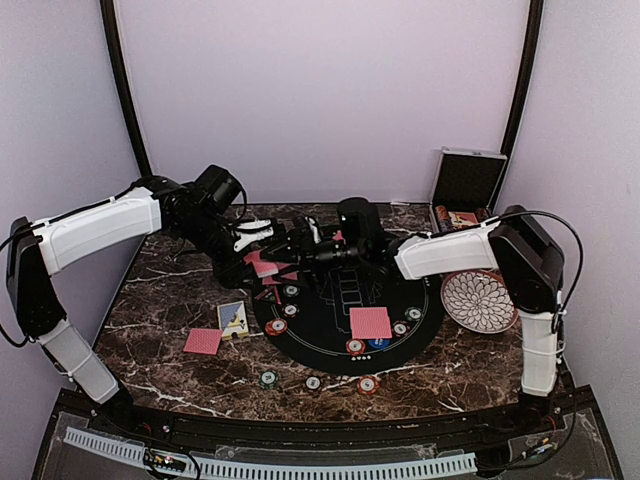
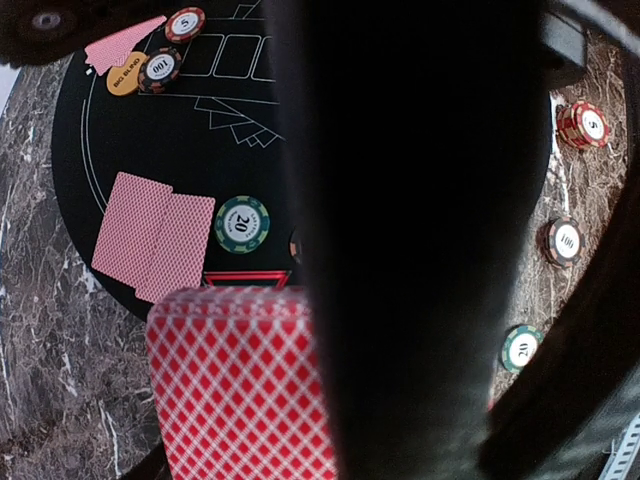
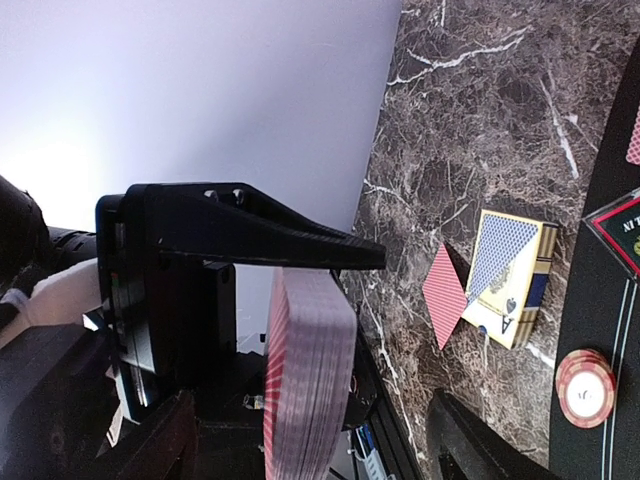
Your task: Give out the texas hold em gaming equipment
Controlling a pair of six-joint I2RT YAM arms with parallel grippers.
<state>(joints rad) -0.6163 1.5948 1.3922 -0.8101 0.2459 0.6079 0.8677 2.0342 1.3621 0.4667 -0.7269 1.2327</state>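
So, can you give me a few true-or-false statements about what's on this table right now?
The left gripper grips a red-backed deck of playing cards. True.
The round white patterned plate lies on the round black mat. False: it sits beside it, on the brown marble table.
The silver-edged black case is shut. False: its lid stands open.
A green striped-edge poker chip lies on the mat beside two overlapping red-backed cards. True.

Walls were plain lilac, evenly lit, with black poles in the back corners. The tabletop was dark brown marble, white veins.
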